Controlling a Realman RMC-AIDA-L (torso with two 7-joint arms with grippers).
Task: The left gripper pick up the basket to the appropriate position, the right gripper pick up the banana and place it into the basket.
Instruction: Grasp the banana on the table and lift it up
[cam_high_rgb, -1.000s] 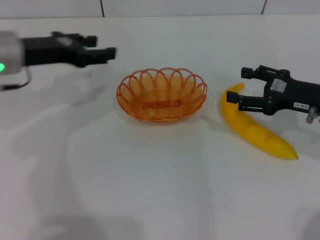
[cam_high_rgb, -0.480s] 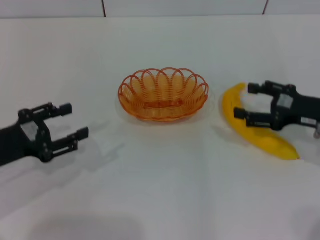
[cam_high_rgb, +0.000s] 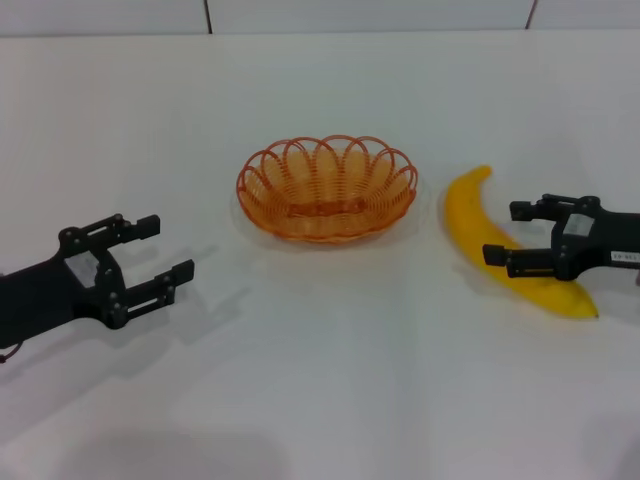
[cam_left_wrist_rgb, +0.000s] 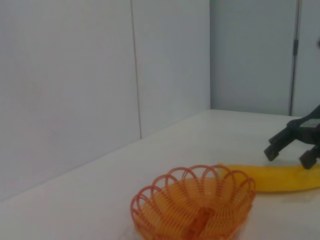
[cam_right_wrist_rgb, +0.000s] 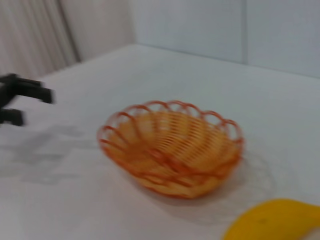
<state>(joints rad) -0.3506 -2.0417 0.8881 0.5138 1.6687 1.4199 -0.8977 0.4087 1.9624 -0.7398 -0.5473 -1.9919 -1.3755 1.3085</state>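
The basket (cam_high_rgb: 327, 188) sits upright on the white table (cam_high_rgb: 320, 380), a little above the middle of the head view. It is a shallow oval of orange wire with a looped, scalloped rim, and nothing lies in it; the wrist views show only its ribbed bottom and a flat strip running along the centre of the floor. No gripper touches it.

The banana (cam_high_rgb: 505, 247) lies flat on the table at about 3 o'clock from the basket, near it but apart, with a strip of bare table between. Its curved tip points up toward 12 o'clock and its other end runs off toward 4 o'clock. In the left wrist view the banana (cam_left_wrist_rgb: 280, 178) shows just behind the basket (cam_left_wrist_rgb: 195, 207); in the right wrist view only its near end (cam_right_wrist_rgb: 277, 220) shows, with the basket (cam_right_wrist_rgb: 172, 150) beyond.

The right gripper (cam_high_rgb: 513, 233) hangs over the lower half of the banana, pointing toward 9 o'clock. Its fingers are apart, one over the fruit and the other beside it, and are not clamped on it; whether either touches the peel cannot be told.

The left gripper (cam_high_rgb: 166, 248) is at about 8 o'clock from the basket, well apart from it, low over the table and pointing toward 2 o'clock. Its fingers are spread wide and hold nothing. In the right wrist view the left gripper (cam_right_wrist_rgb: 25, 102) shows at the edge, far from the basket.
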